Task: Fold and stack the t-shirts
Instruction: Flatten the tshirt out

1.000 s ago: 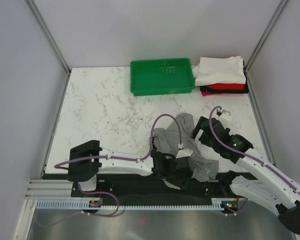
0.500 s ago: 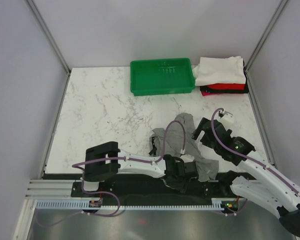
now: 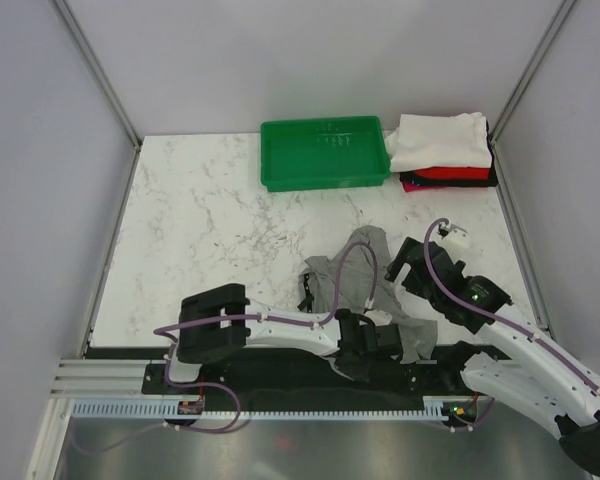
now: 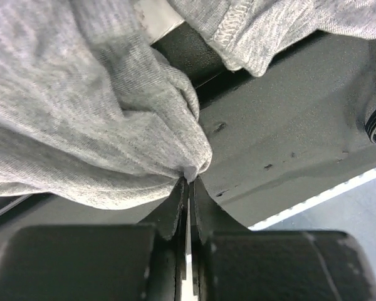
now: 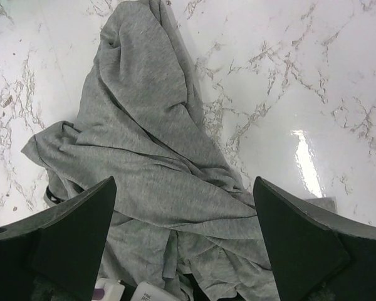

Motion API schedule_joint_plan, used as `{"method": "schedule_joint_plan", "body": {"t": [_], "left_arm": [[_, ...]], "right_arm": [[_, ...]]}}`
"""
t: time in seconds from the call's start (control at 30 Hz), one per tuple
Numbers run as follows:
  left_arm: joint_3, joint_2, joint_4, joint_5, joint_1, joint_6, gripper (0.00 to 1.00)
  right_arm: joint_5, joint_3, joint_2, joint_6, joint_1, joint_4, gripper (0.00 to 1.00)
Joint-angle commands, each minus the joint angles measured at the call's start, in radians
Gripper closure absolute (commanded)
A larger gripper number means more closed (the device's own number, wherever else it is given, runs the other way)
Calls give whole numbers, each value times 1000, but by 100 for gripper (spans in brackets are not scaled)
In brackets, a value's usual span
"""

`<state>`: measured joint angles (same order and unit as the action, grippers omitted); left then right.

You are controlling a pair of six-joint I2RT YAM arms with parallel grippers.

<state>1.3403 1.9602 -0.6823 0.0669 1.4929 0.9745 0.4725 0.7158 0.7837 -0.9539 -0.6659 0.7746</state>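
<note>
A heather-grey t-shirt (image 3: 352, 272) lies crumpled at the near edge of the marble table, its lower part hanging over the black base rail. My left gripper (image 3: 388, 338) is at that lower edge, and in the left wrist view it (image 4: 189, 180) is shut on a pinched fold of the grey t-shirt (image 4: 81, 100). My right gripper (image 3: 396, 268) hovers over the shirt's right side. Its wrist view shows it (image 5: 183, 185) wide open above the grey t-shirt (image 5: 150, 144), holding nothing. Folded t-shirts are stacked at the back right: white (image 3: 438, 140) on red (image 3: 452, 173) on black (image 3: 483, 179).
A green plastic tray (image 3: 272, 180) stands at the back centre, left of the folded stack. Bare marble table (image 3: 210, 230) spreads to the left. The black base rail (image 4: 288, 138) runs under the left gripper, with the metal frame edge beyond it.
My left arm has come down a little at the near edge, and its gripper has gone from open to shut on a fold of the grey shirt. The right gripper has barely moved.
</note>
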Motion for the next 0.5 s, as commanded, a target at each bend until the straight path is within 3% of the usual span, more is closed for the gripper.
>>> {"method": "schedule_joint_plan", "body": {"t": [0.0, 0.07, 0.17, 0.33, 0.4, 0.47], "left_arm": [[-32, -33, -2, 89, -28, -22, 98], [-62, -120, -48, 175, -57, -42, 98], [-110, -363, -186, 298, -187, -89, 98], [-142, -841, -368, 459, -584, -232, 98], [-144, -935, -379, 497, -740, -285, 98], [-151, -1004, -382, 510, -824, -353, 98]], "right_arm": [[8, -6, -11, 7, -1, 2, 2], [-17, -6, -11, 7, -3, 2, 2], [-55, -10, -11, 6, -3, 2, 2], [-149, -68, -15, -32, -3, -38, 2], [-178, -105, -9, -46, -4, -67, 2], [-211, -128, 27, -49, -6, -109, 2]]}}
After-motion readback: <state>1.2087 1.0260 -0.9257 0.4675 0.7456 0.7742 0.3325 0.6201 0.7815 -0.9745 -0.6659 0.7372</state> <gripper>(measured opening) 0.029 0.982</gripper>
